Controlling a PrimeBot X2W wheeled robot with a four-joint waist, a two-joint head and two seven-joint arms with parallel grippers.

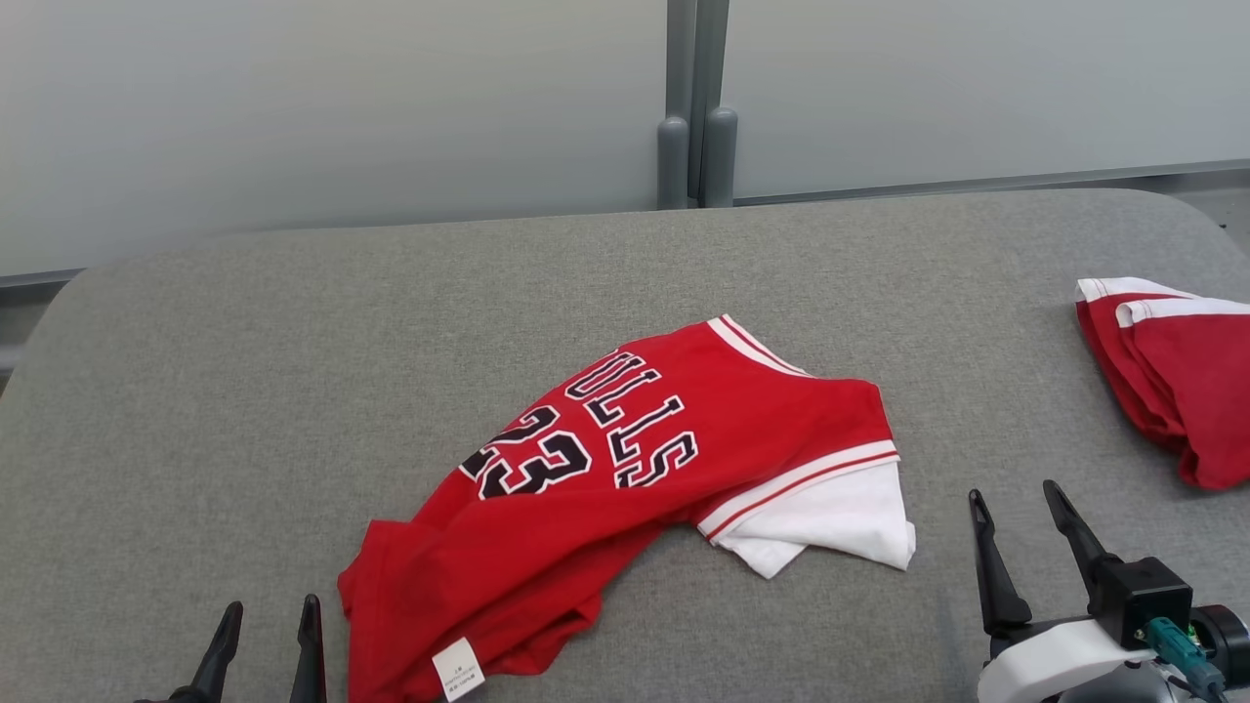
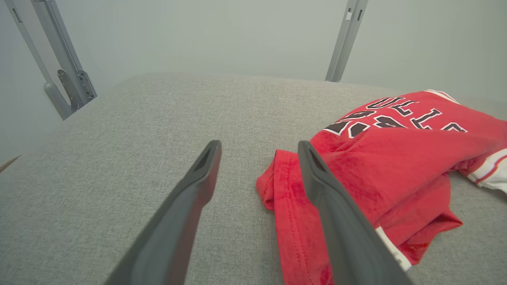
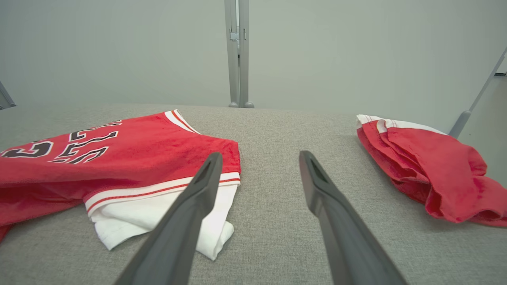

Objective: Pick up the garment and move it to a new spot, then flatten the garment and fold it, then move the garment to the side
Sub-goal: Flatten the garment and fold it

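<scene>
Jersey (image 1: 625, 459) lies crumpled mid-table (image 1: 244, 391) between my grippers. It looks red, limp and light. Left gripper (image 1: 273, 607) and right gripper (image 1: 1016, 493) both gape wide, holding nothing. I'd pinch hem corner (image 1: 366, 576) and white sleeve (image 1: 830, 517) — expect sagging.

The red shirt (image 1: 625, 469) has big black letters with white edges. They read "ULLS", and the start of the word is lost in a fold. Next to them is the number 23. A small white tag (image 1: 458, 669) at its edge has print too tiny to read.
</scene>
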